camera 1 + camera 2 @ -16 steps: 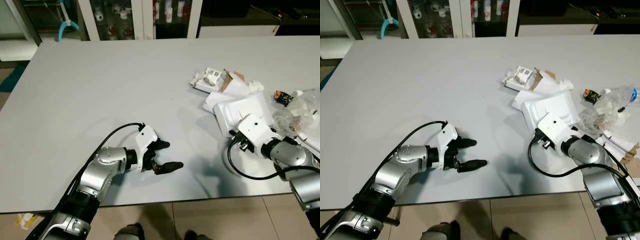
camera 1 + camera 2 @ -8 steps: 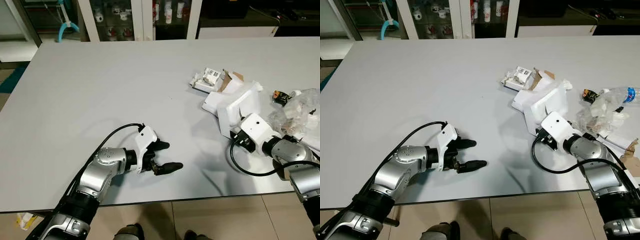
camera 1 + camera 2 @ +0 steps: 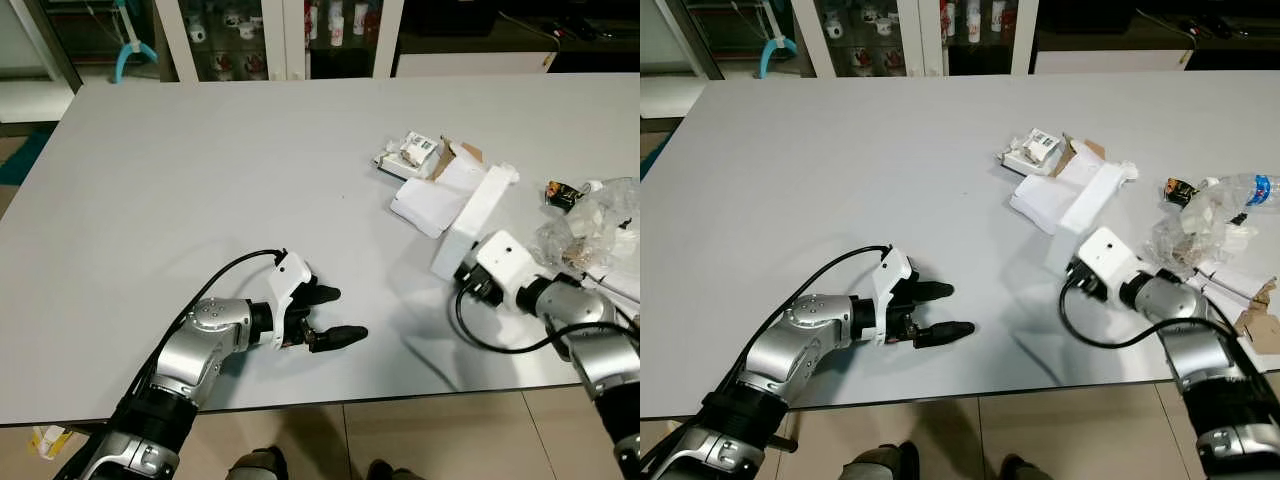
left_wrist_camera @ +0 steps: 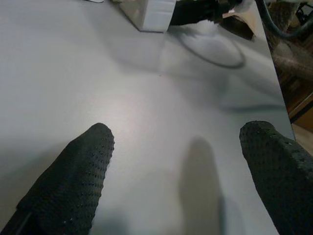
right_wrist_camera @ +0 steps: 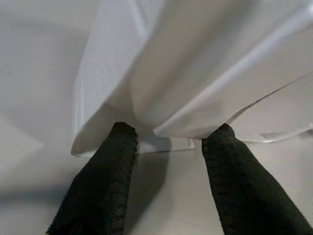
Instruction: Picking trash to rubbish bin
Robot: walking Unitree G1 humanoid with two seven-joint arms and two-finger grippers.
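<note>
One grey desk (image 3: 200, 150) spreads before me, and behind its far edge stands one cabinet (image 3: 280, 30) with glass doors and small items on its shelves. My two arms reach over the near edge.

The trash sits in one heap at my right on the desk. Largest in it is one white foam tray (image 3: 473, 218), tipped up on its edge and leaning, its low end at my right hand (image 5: 166, 147). From the wrist I see the tray's rim lying between my two fingers (image 5: 105, 181), which are narrowly parted around it, one on each side; whether they truly press it I cannot tell. Just beside the tray lies one flat white sheet of paper (image 3: 425, 205). Beyond that, one small printed box (image 3: 408, 153) rests next to one torn piece of brown cardboard (image 3: 458, 153). Further to my right is a crumpled clear plastic wrap (image 3: 590, 225), and near it one small dark packet (image 3: 562, 194).

My left hand (image 3: 338, 312) rests low over the bare desk, well apart from the heap, its two fingers spread wide and holding nothing.
</note>
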